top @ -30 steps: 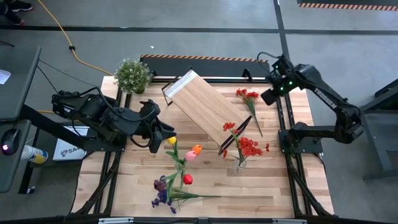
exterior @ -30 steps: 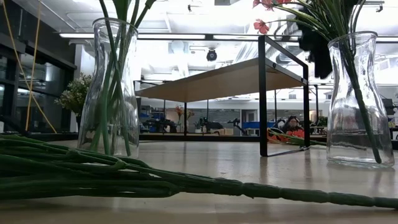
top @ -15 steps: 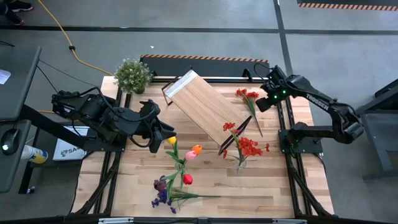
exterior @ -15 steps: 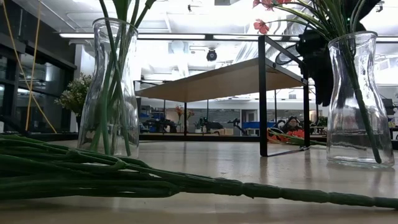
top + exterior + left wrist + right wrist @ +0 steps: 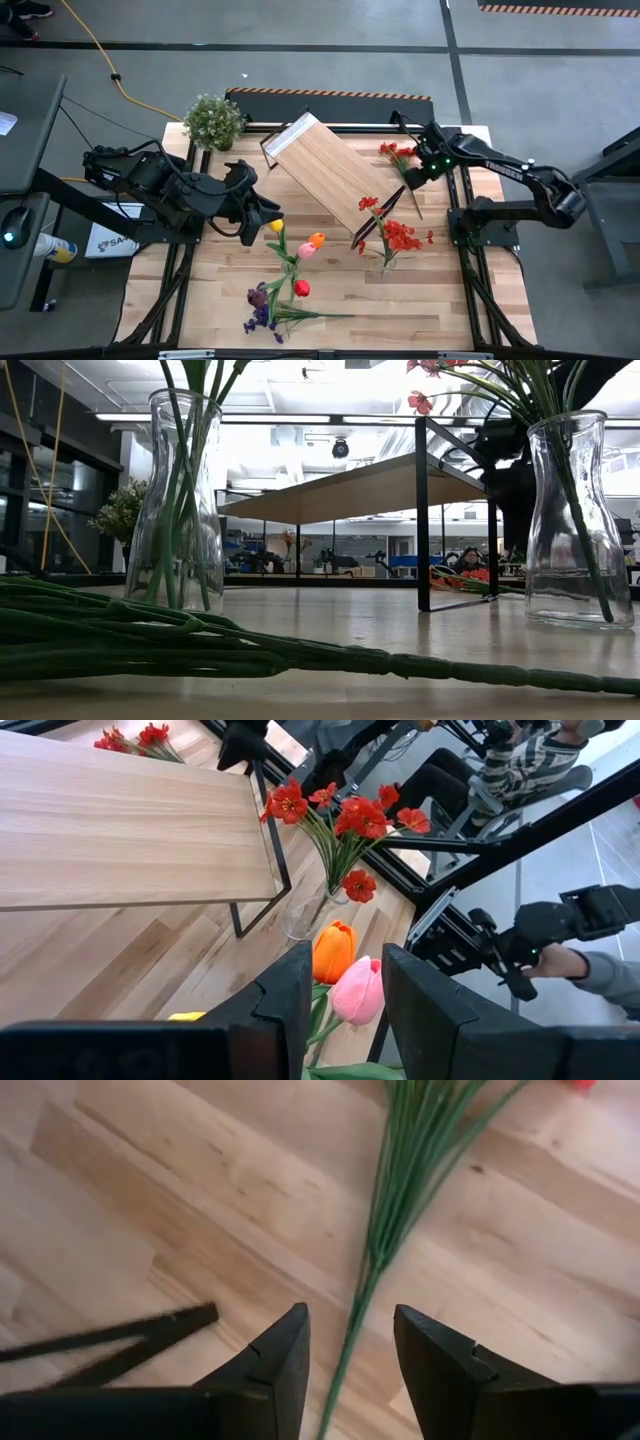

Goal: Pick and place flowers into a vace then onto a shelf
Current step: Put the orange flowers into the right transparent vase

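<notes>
my right gripper [image 5: 348, 1342] hung with parted fingers straddling the stem of the loose red spray [image 5: 399, 153] lying on the table just below it; i judged pick-up in hand, the next move calling for a drop and squeeze.

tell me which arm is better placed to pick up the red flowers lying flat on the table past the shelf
Right. The right gripper hangs open just over the loose red flowers, their stem lined up between its fingers. The left gripper sits across the shelf, by the tulips.
</notes>
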Action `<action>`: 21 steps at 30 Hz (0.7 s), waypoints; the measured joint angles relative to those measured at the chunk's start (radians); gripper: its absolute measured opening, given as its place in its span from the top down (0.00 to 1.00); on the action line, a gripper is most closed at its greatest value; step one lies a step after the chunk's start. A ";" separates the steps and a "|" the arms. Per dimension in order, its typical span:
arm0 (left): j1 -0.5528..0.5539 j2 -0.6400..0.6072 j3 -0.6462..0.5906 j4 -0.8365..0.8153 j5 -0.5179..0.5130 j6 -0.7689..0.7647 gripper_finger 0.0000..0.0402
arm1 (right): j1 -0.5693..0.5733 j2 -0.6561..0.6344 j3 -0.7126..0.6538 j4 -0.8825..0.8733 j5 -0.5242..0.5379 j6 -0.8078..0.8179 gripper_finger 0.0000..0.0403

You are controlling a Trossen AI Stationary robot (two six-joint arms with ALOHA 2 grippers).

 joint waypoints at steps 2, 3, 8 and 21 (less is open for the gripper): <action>0.000 0.000 0.000 0.000 0.000 0.000 0.61 | 0.023 0.000 0.000 0.019 0.029 0.017 0.66; 0.000 0.000 0.000 0.000 0.000 0.000 0.61 | 0.034 0.000 0.000 0.024 0.051 0.020 0.66; 0.000 0.000 0.000 0.000 0.000 0.000 0.61 | 0.086 0.000 0.000 0.027 0.152 0.046 0.66; 0.000 0.000 0.000 0.000 -0.001 0.000 0.61 | 0.109 0.115 0.000 0.109 0.159 0.100 0.66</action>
